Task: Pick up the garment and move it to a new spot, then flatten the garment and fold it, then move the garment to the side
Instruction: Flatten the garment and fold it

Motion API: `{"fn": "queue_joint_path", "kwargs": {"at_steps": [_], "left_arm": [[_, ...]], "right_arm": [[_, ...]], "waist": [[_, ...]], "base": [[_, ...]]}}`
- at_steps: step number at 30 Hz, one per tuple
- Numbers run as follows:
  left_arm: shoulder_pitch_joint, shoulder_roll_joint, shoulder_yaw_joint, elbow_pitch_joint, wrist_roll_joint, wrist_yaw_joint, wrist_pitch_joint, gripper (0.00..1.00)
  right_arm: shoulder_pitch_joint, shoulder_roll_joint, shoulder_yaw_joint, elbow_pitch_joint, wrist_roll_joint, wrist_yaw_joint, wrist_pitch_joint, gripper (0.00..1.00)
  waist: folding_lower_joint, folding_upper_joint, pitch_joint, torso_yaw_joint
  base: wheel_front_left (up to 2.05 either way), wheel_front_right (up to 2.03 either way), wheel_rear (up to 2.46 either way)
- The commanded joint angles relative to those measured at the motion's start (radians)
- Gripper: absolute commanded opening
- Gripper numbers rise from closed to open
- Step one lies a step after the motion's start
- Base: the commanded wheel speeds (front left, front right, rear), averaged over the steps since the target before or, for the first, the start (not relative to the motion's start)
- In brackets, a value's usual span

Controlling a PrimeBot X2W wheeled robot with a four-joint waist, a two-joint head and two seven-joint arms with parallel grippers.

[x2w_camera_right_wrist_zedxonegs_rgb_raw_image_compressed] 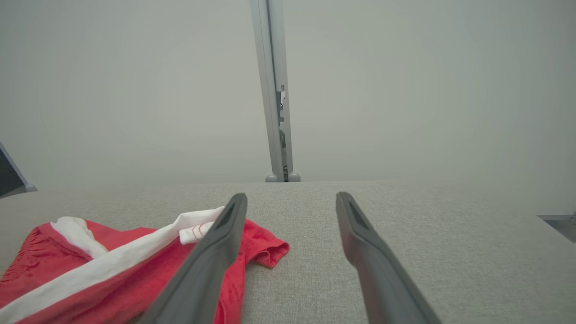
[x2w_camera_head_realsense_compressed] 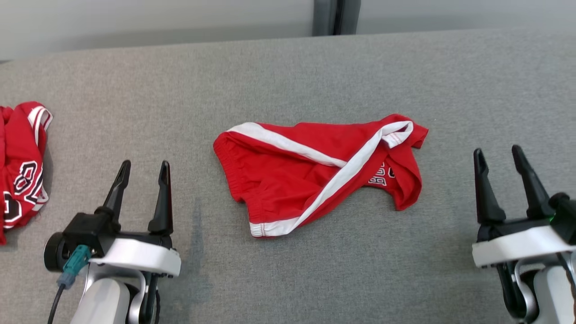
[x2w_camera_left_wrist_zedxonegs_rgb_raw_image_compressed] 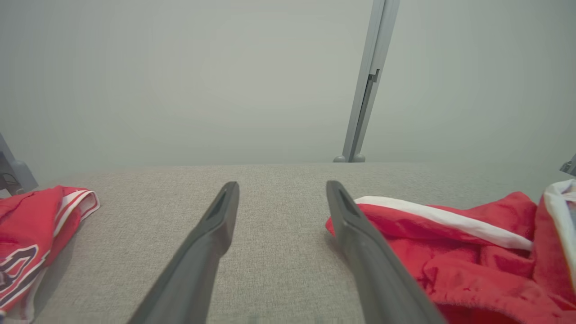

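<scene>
A pair of red shorts with white side stripes, the garment (x2w_camera_head_realsense_compressed: 315, 173), lies crumpled in the middle of the grey table (x2w_camera_head_realsense_compressed: 288, 76). In the left wrist view the garment (x2w_camera_left_wrist_zedxonegs_rgb_raw_image_compressed: 454, 252) lies to the right of the fingers; in the right wrist view the garment (x2w_camera_right_wrist_zedxonegs_rgb_raw_image_compressed: 112, 265) lies to the left. My left gripper (x2w_camera_head_realsense_compressed: 145, 168) stands open at the lower left, well apart from the cloth. My right gripper (x2w_camera_head_realsense_compressed: 497, 155) stands open at the lower right, also clear of it. Nothing is held between either pair of fingers.
A second red jersey piece (x2w_camera_head_realsense_compressed: 20, 162) with numbers lies at the table's left edge, also seen as the jersey (x2w_camera_left_wrist_zedxonegs_rgb_raw_image_compressed: 31, 243). A grey wall with a vertical post (x2w_camera_head_realsense_compressed: 335, 17) runs behind the table's far edge.
</scene>
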Motion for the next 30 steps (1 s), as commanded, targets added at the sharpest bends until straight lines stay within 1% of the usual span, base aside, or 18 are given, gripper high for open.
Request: {"fn": "queue_joint_path", "kwargs": {"at_steps": [1,5,10,21,27,30], "left_arm": [[0.021,0.004,0.005,-0.005,-0.004,0.006,0.0,1.0],[0.061,0.005,0.003,-0.004,-0.007,0.014,0.001,1.0],[0.09,0.004,0.001,-0.007,-0.011,0.021,0.004,1.0],[0.111,0.011,-0.017,-0.019,-0.014,0.024,0.02,1.0],[0.092,0.005,-0.046,-0.023,-0.023,0.0,0.039,1.0],[0.088,-0.006,-0.082,-0.029,-0.033,-0.028,0.078,1.0]], "right_arm": [[0.036,0.005,-0.005,-0.025,-0.014,0.0,0.011,1.0],[0.101,0.018,-0.011,-0.074,-0.025,0.0,0.037,1.0],[0.146,0.032,-0.013,-0.108,-0.03,0.0,0.061,1.0],[0.182,0.046,-0.028,-0.15,-0.032,0.0,0.09,1.0],[0.193,0.053,-0.036,-0.161,-0.032,0.0,0.092,1.0],[0.191,0.056,-0.035,-0.162,-0.03,0.0,0.093,1.0]], "waist": [[0.0,0.0,-0.029,-0.01],[0.0,0.0,-0.059,-0.017],[0.0,0.0,-0.08,-0.022],[0.0,0.0,-0.092,-0.018],[0.0,0.0,-0.088,-0.013],[0.0,0.0,-0.082,-0.012]], "base": [[0.0,0.0,0.0],[0.0,0.0,0.0],[0.0,0.0,0.0],[0.0,0.0,0.0],[0.0,0.0,0.0],[0.0,0.0,0.0]]}}
